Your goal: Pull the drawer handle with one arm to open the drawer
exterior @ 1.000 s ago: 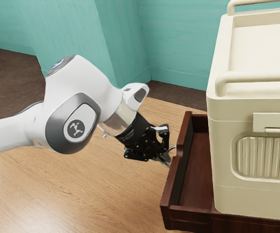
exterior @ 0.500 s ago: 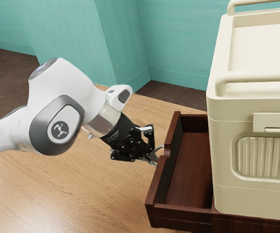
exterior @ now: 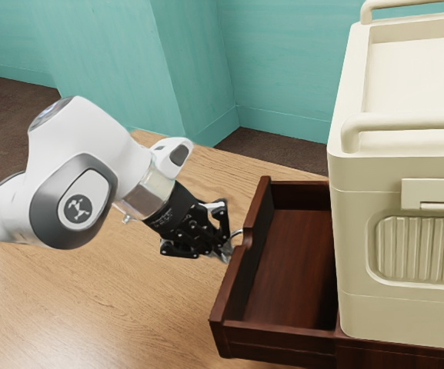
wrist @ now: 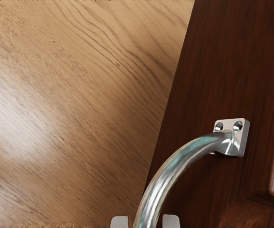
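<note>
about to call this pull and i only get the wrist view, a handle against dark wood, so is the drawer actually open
observer: Yes. In the exterior view the drawer stands out past the side of the cream box, with its inside floor in sight.
operator: ok and is my gripper over the inside of it or outside
observer: Outside. It is at the outer side of the front panel, toward the exterior view's left.
operator: anything tall behind the drawer i should watch if i lift
observer: That same cream box rises well above the drawer, and it has raised bars on its top.
</note>
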Robot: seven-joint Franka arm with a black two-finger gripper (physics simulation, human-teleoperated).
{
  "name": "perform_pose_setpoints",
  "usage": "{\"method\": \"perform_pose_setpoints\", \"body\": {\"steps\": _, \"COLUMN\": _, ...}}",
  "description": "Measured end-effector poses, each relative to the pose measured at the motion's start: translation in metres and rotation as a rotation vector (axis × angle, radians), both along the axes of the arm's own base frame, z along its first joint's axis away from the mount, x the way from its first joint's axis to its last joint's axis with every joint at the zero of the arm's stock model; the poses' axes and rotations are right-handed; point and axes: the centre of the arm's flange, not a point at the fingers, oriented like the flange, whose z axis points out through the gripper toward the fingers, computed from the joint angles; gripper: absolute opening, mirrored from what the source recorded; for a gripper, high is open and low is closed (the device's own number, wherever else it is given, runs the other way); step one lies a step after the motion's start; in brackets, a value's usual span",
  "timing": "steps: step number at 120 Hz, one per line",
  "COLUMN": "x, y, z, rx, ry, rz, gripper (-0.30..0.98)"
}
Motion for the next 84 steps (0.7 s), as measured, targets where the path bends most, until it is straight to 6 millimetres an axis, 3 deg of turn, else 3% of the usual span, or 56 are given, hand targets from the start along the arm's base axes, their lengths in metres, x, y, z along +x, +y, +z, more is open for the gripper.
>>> {"method": "perform_pose_setpoints", "body": {"steps": 84, "x": -0.010, "y": 0.037, "z": 0.001, "rx": 0.007, "ry": 0.006, "rz": 0.048, "gripper": -0.10}}
